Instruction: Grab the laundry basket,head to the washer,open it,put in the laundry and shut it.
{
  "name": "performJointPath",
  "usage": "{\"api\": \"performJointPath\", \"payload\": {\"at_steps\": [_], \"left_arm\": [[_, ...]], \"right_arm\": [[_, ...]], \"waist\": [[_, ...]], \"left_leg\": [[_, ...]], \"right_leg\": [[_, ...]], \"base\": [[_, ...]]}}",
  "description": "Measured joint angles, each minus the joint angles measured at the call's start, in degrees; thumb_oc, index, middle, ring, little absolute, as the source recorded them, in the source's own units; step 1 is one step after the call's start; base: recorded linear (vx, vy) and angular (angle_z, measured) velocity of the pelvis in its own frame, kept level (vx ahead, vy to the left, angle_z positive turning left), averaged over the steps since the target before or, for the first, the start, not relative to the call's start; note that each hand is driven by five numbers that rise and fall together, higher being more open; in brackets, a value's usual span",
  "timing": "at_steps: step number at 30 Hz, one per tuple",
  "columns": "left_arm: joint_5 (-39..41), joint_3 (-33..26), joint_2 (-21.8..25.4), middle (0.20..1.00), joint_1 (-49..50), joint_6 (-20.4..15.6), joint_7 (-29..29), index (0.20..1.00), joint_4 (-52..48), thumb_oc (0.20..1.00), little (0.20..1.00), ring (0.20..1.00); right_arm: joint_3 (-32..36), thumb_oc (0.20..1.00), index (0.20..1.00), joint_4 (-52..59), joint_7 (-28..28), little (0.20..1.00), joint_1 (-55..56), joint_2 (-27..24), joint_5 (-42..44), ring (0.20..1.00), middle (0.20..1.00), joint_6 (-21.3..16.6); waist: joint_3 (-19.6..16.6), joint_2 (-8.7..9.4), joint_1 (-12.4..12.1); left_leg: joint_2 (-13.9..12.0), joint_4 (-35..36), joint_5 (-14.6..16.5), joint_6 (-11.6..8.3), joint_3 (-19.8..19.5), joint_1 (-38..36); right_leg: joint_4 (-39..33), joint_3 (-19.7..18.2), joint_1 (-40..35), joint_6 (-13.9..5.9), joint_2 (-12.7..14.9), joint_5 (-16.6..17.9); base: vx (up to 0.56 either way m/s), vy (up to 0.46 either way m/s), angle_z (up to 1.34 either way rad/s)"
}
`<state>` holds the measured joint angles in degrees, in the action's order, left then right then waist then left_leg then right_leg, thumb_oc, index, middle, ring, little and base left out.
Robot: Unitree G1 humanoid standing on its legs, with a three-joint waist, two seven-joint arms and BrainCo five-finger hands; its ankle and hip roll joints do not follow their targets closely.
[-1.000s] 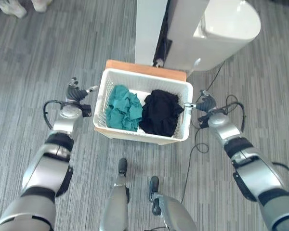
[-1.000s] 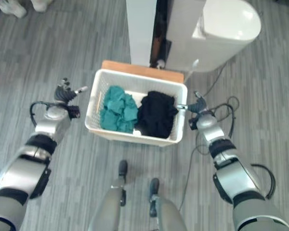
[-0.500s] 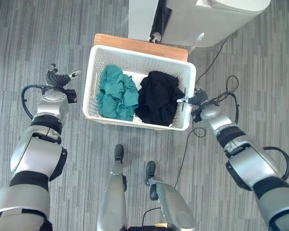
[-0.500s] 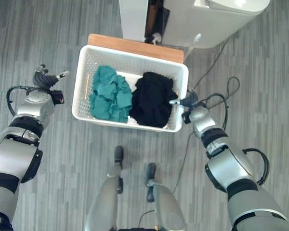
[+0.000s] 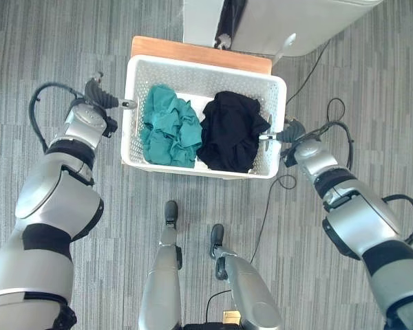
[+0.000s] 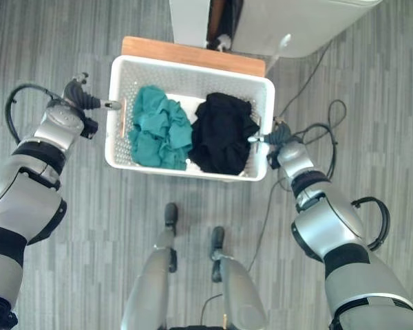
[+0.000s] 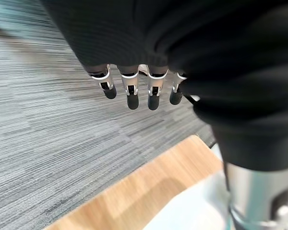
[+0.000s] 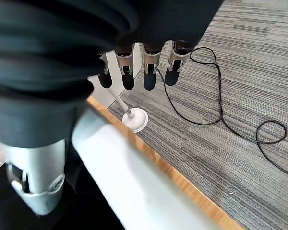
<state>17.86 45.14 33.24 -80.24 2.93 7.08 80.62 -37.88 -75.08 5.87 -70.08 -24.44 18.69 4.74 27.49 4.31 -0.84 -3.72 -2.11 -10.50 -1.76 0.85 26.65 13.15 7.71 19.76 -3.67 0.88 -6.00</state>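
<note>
A white laundry basket (image 5: 199, 67) stands on a low wooden board (image 5: 193, 51) and holds a teal garment (image 5: 168, 134) and a black garment (image 5: 230, 137). The white toilet (image 5: 296, 27) stands just beyond it. My left hand (image 5: 93, 103) is at the basket's left rim, with its thumb (image 7: 252, 191) touching the rim and its fingers (image 7: 129, 91) straight above the floor. On the opposite side my right hand (image 5: 292, 134) is at the right rim (image 8: 125, 172), thumb (image 8: 36, 177) over the edge, fingers (image 8: 134, 72) straight. Both hands are open.
A white panel (image 5: 203, 17) stands beside the toilet behind the board. A thin white rod on a round foot (image 8: 134, 120) leans by the board's far right corner. Grey plank floor lies on both sides of the basket.
The camera has shifted. My left hand has closed the gap to the basket's left rim, and its thumb now touches it. My right hand stays at the right rim.
</note>
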Motion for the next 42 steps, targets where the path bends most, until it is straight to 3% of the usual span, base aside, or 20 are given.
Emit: {"api": "performJointPath", "payload": {"at_steps": [10,16,21,32,37,38,39,41,42], "left_arm": [[0.1,-1.9,-0.7,1.0,-0.6,1.2,-1.2,1.0,3.5,1.0,1.0,1.0],[5.9,-5.0,-3.2,1.0,1.3,2.9,-3.6,1.0,3.6,1.0,1.0,1.0],[15.9,-5.0,-3.0,1.0,0.7,3.1,-4.0,1.0,-0.3,1.0,1.0,1.0],[12.7,-0.3,-2.9,1.0,-2.7,3.6,-6.1,1.0,0.0,1.0,1.0,1.0],[5.9,3.2,-3.2,1.0,-3.4,3.7,-6.0,1.0,1.5,1.0,1.0,1.0],[5.6,3.5,-3.2,0.934,-3.4,3.7,-5.9,0.934,1.6,0.934,0.934,0.934],[4.0,3.5,-3.1,0.398,-3.3,3.9,-5.5,0.398,1.8,0.398,0.398,0.398],[3.4,3.5,-2.9,0.297,-3.3,3.8,-5.5,0.297,1.8,0.297,0.297,0.297],[3.2,3.6,-2.8,0.297,-3.4,3.9,-5.5,0.297,1.8,0.297,0.297,0.297]], "right_arm": [[-0.8,1.0,1.0,-3.0,-1.3,1.0,-3.4,1.3,1.2,1.0,1.0,0.3],[-2.2,1.0,1.0,-4.2,-1.7,1.0,-5.8,2.3,0.8,1.0,1.0,0.6],[-2.5,1.0,1.0,-5.1,-2.3,1.0,-7.2,2.1,0.8,1.0,1.0,0.6],[-4.0,1.0,1.0,-7.9,-4.0,1.0,-9.8,2.1,0.8,1.0,1.0,0.7],[-4.0,1.0,1.0,-8.7,-4.8,1.0,-10.3,2.3,0.8,1.0,1.0,0.7],[-4.0,1.0,1.0,-8.8,-4.9,1.0,-10.9,2.4,0.8,1.0,1.0,0.7],[-4.0,1.0,1.0,-9.5,-4.9,1.0,-11.8,2.8,0.8,1.0,1.0,0.7],[-4.0,1.0,1.0,-9.6,-4.9,1.0,-12.2,2.7,0.8,1.0,1.0,0.7],[-4.0,1.0,1.0,-9.6,-4.9,1.0,-12.4,2.7,0.8,1.0,1.0,0.7]], "waist": [[-0.1,-0.41,0.2],[-0.3,-1.23,0.6],[-0.3,-1.48,0.7],[-0.4,-1.94,0.7],[-0.4,-2.1,0.6],[-0.5,-2.25,0.7],[-0.6,-2.4,0.8],[-0.7,-2.68,0.9],[-0.7,-2.7,0.9]], "left_leg": [[0.0,-0.3,-0.2,0.28,1.8,0.9],[0.0,-0.6,-0.2,0.31,2.8,1.9],[0.0,-1.3,-0.3,0.21,2.5,3.6],[0.4,-1.7,-0.6,0.2,2.5,5.1],[0.4,-1.7,-0.6,0.2,2.5,5.3],[0.3,-1.8,-0.6,0.13,2.5,5.6],[0.3,-1.8,-0.8,-0.04,2.6,6.1],[0.3,-1.8,-1.0,0.08,2.6,6.6],[0.3,-1.8,-1.0,0.05,2.7,6.7]], "right_leg": [[1.9,-1.4,2.5,0.07,0.4,-0.1],[3.2,-2.5,4.4,0.03,0.5,-0.1],[4.5,-2.3,6.2,0.02,0.6,-0.4],[5.7,-2.3,8.1,-0.15,1.1,-0.6],[6.9,-2.3,8.9,-0.02,1.2,-1.2],[7.2,-2.3,9.4,0.0,1.1,-1.2],[7.7,-2.4,10.2,0.03,1.1,-1.3],[8.0,-2.4,10.8,0.03,1.1,-1.3],[8.3,-2.4,11.0,0.04,1.1,-1.3]], "base": [[0.01,0.022,-0.08],[0.02,0.021,-0.08],[0.01,-0.001,0.02],[0.01,-0.002,0.01],[0.0,0.0,0.0],[0.02,0.012,-0.03],[0.01,0.009,-0.04],[0.0,0.0,0.0],[0.0,0.0,0.0]]}}
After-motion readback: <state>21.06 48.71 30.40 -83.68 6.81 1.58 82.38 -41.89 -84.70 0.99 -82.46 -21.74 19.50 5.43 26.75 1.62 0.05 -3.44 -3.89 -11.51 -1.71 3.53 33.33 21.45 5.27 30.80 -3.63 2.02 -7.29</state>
